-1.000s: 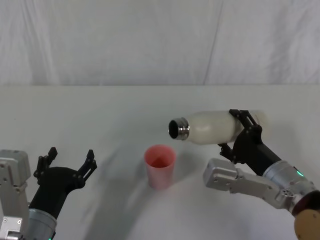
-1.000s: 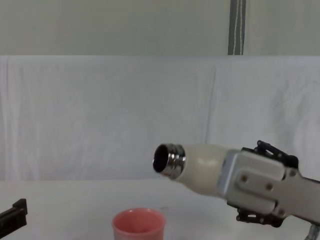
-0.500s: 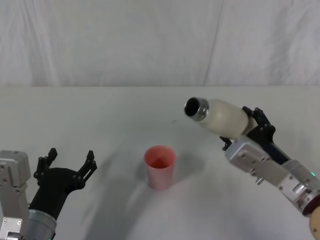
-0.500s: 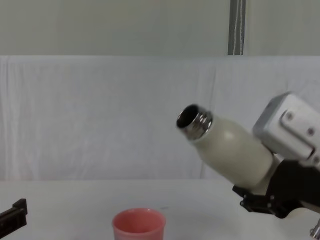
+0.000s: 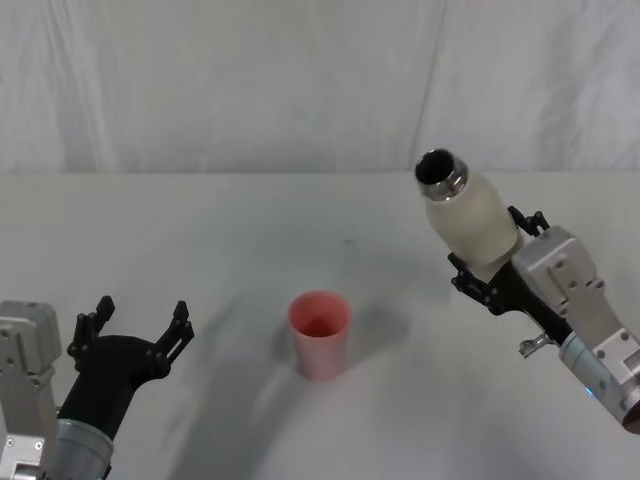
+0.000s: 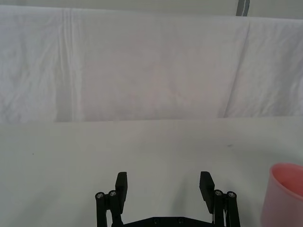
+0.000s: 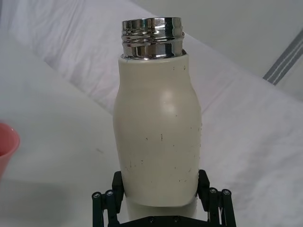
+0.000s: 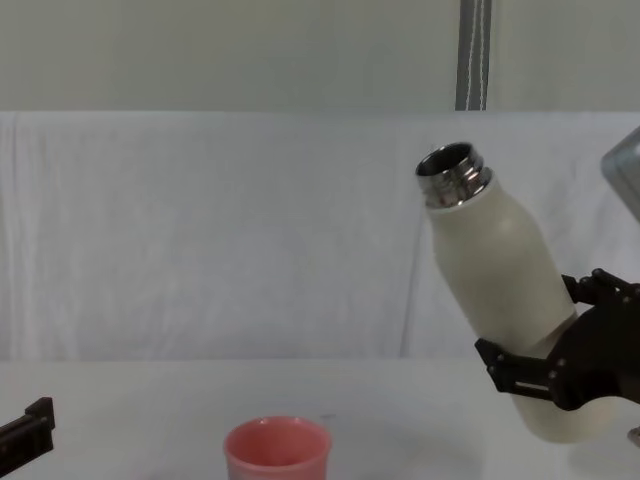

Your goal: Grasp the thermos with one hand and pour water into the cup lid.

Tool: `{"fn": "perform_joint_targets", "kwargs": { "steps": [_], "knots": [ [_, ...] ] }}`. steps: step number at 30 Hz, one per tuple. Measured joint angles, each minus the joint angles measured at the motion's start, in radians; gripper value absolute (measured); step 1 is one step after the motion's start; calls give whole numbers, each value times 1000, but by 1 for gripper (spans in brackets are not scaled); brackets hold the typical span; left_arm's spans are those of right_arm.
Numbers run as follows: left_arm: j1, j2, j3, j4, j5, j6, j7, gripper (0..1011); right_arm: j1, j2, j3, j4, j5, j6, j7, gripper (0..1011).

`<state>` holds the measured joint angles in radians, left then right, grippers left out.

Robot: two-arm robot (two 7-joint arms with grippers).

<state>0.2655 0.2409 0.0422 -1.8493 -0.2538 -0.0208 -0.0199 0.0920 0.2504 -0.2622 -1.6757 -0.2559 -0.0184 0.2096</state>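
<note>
Cream-white, the thermos [image 5: 468, 215] is held aloft, nearly upright, by the right gripper [image 5: 497, 268], jaws clamped on its lower body, right of the cup lid [image 5: 320, 333]. Pouring appears finished; setting down seems next. The left gripper [image 5: 136, 332] is parked, jaws apart.

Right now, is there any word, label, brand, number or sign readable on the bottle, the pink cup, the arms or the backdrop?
None: no text can be read in any view.
Tall cream-white matte thermos, held by the right gripper: plain, only small dark specks.
Small salmon-pink round cup lid: plain walls.
Left gripper, open near the table: no markings.
White cloth backdrop: blank.
</note>
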Motion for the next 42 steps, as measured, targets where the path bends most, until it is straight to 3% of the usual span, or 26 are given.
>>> {"fn": "perform_joint_targets", "kwargs": {
  "steps": [17,31,42],
  "knots": [
    [0,0,0,0,0,0,0,1001,-24,-47,79,11,244,18,29,951],
    [0,0,0,0,0,0,0,1001,-28,-54,98,17,346,47,28,951],
    [0,0,0,0,0,0,0,1001,-25,-47,93,22,381,63,21,951]
  ]
}}
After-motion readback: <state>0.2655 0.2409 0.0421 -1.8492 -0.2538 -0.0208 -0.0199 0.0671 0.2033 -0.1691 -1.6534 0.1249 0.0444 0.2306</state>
